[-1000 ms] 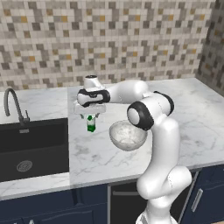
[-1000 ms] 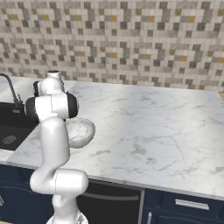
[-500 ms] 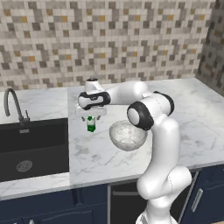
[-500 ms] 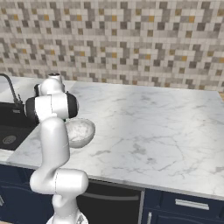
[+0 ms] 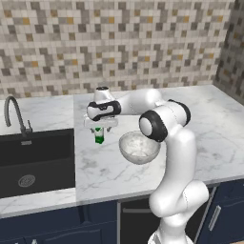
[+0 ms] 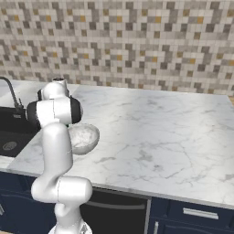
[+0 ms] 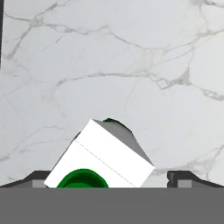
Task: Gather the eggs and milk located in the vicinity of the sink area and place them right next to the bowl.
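Observation:
The milk (image 5: 99, 137), a small white carton with a green band and cap, stands upright on the marble counter just left of the bowl (image 5: 139, 147). My gripper (image 5: 99, 129) hangs straight over it, open, pointing down. In the hand view the milk (image 7: 103, 155) sits low between my two fingertips (image 7: 40, 177), which stand wider than the carton and do not touch it. The translucent bowl (image 6: 84, 137) rests set back from the counter's front edge. The eggs are out of view. The black sink (image 5: 33, 157) lies to the left, with its tap (image 5: 14, 114).
My white arm reaches from the lower right over the bowl toward the milk. The tiled wall (image 5: 119, 43) runs along the back of the counter. Open marble counter (image 6: 155, 132) stretches to the right of the bowl.

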